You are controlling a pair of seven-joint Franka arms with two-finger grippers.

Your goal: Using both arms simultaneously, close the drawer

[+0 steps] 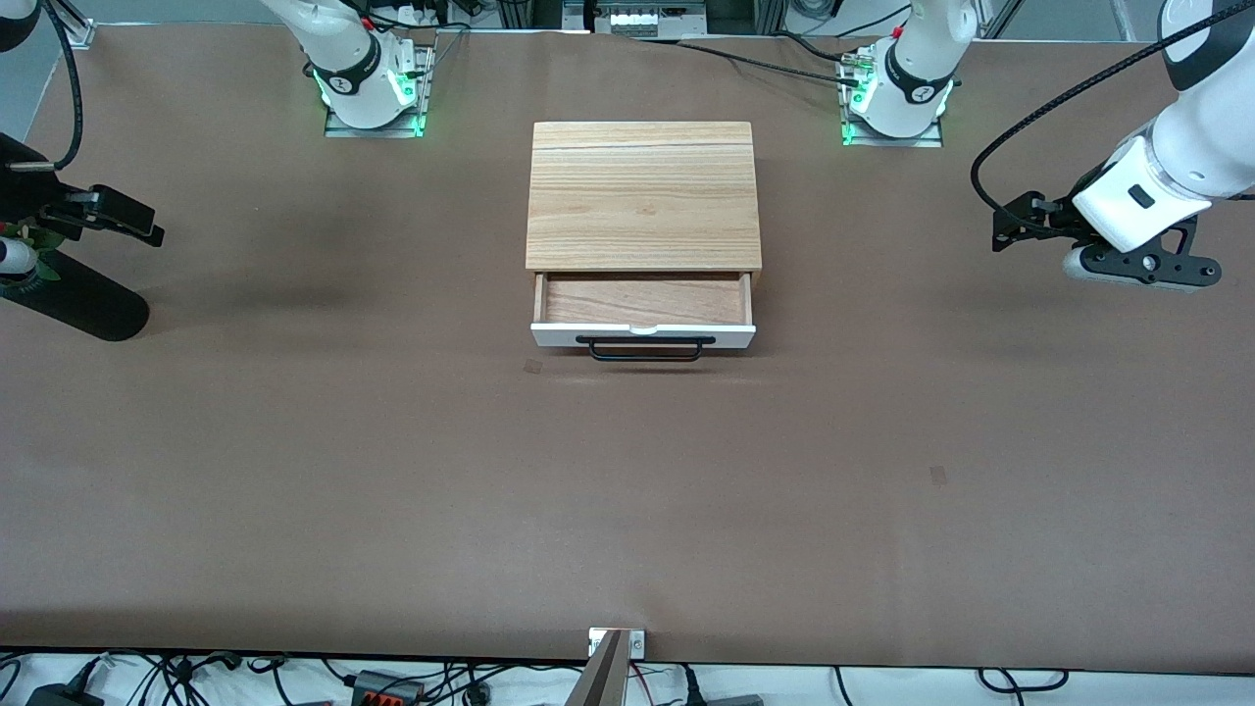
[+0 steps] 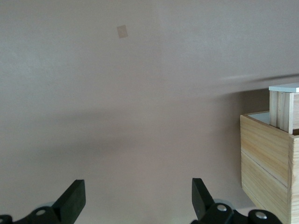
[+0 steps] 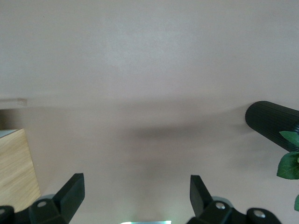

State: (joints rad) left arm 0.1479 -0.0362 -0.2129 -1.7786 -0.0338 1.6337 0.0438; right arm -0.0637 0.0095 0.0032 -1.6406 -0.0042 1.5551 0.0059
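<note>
The drawer (image 1: 643, 312) looks light and stiff. Push its white front, both sides. Left claw (image 2: 135, 198) and right claw (image 3: 135, 196) hang spread over the bench (image 1: 294, 471).

The counter (image 1: 392, 471) is covered with a plain brown sheet. Two small darker square marks lie on it, one (image 1: 532, 367) near the middle and one (image 1: 938, 475) toward the left arm's end, nearer to the front camera. At the right arm's end lies a black ribbed cylinder (image 1: 83, 304) with green leaves (image 3: 289, 163) beside it. Cables and plugs (image 1: 382, 686) lie along the near edge.
</note>
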